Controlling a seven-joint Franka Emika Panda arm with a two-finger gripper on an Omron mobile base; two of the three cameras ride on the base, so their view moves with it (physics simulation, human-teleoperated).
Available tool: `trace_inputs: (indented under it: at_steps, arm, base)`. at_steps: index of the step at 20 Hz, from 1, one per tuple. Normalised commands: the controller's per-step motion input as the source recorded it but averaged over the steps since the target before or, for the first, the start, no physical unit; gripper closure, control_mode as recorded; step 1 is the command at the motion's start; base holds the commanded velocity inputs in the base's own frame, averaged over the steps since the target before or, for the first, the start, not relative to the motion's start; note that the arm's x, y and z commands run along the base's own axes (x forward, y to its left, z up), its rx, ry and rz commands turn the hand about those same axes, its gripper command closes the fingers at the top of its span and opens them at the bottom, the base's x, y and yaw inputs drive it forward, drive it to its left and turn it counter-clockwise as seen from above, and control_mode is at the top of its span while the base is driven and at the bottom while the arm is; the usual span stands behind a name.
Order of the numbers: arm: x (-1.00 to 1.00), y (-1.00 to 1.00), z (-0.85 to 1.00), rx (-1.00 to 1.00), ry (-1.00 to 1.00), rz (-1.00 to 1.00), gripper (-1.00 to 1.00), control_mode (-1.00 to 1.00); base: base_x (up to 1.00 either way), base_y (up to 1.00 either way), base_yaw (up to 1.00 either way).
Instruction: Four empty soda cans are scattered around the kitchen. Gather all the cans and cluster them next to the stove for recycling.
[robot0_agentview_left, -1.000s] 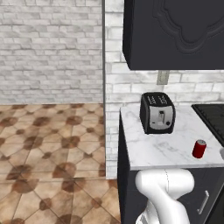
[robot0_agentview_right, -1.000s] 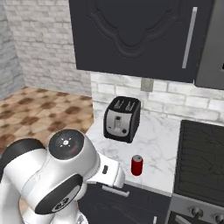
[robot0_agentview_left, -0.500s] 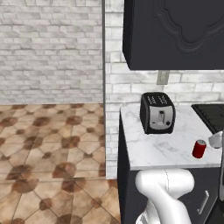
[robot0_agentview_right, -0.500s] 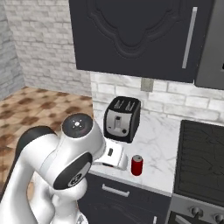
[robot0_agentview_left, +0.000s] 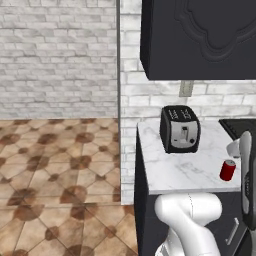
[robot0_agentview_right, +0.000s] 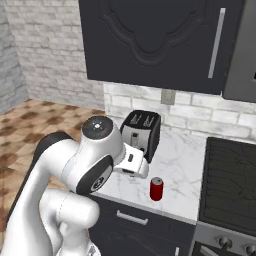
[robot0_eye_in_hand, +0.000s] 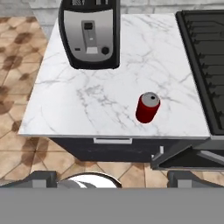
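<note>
A single red soda can (robot0_eye_in_hand: 147, 107) stands upright on the white marble surface (robot0_eye_in_hand: 96, 105), close to its near edge and a little left of the stove (robot0_eye_in_hand: 205, 61), whose dark grated cooktop borders the surface on the right. The can touches neither the stove nor the black-and-silver toaster (robot0_eye_in_hand: 89, 33), which sits farther back on the left half of the surface. From the right base view the can (robot0_agentview_right: 156, 189) is just right of the robot's white arm, with the toaster (robot0_agentview_right: 141, 133) behind it by the brick wall. The fingers (robot0_eye_in_hand: 111, 177) hang in front of the near edge of the surface, spread wide apart and holding nothing, well apart from the can. Dark upper cabinets (robot0_agentview_right: 150, 40) hang over the surface.
</note>
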Motion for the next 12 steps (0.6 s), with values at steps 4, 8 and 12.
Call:
trace_inputs:
  at_steps: [4,8,12]
  arm:
    - [0.48,0.0,-0.1,0.0,0.01,0.0,-1.0,-1.0]
    - [0.47,0.0,-0.18,0.0,0.01,-0.01,-1.0,-1.0]
    - [0.42,0.0,-0.17,0.0,0.01,-0.02,-1.0,-1.0]
  base:
    - [0.0,0.0,0.0]
    - [0.0,0.0,0.0]
    - [0.0,0.0,0.0]
